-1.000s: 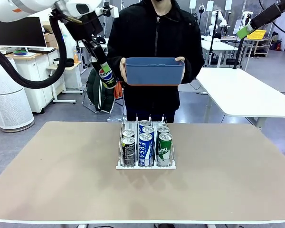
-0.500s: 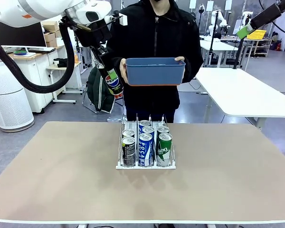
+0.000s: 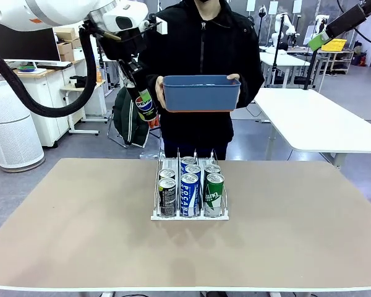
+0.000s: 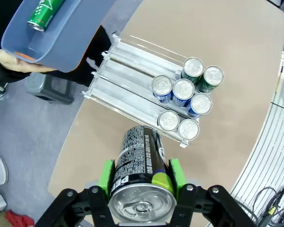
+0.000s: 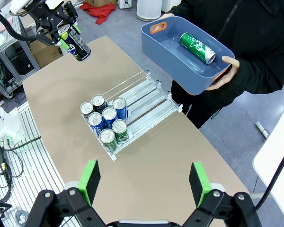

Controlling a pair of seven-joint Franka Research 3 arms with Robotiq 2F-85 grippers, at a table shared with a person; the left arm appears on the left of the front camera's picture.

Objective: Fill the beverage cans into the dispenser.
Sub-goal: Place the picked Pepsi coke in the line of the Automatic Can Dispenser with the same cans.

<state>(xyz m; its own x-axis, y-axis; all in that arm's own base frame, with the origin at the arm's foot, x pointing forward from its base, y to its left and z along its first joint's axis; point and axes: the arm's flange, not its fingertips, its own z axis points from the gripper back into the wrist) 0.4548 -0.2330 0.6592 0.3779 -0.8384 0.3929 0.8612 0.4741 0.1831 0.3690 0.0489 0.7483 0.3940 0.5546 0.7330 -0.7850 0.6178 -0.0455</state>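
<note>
Seven cans point(image 3: 190, 185) are counted in the dispenser point(image 3: 189, 217) at centre frame: two black, three blue-and-white, two green. A black Pepsi can point(image 3: 147, 106) is clamped in the left gripper point(image 3: 140, 98) at upper left. One green can point(image 5: 197, 48) lies in the bin point(image 3: 201, 96). The lanes' rear halves are free. The right gripper point(image 5: 144, 165) is spread wide, empty.

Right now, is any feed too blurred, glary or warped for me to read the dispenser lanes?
Front view: even light, sharp, just soft shadows around the dispenser. Left wrist view: wide-angle bowing toward the borders; the held Pepsi can looms large up close, the lanes beyond are crisp, the tops of the racked cans glint mildly. Right wrist view: sharp, no glare, lanes readable.
</note>
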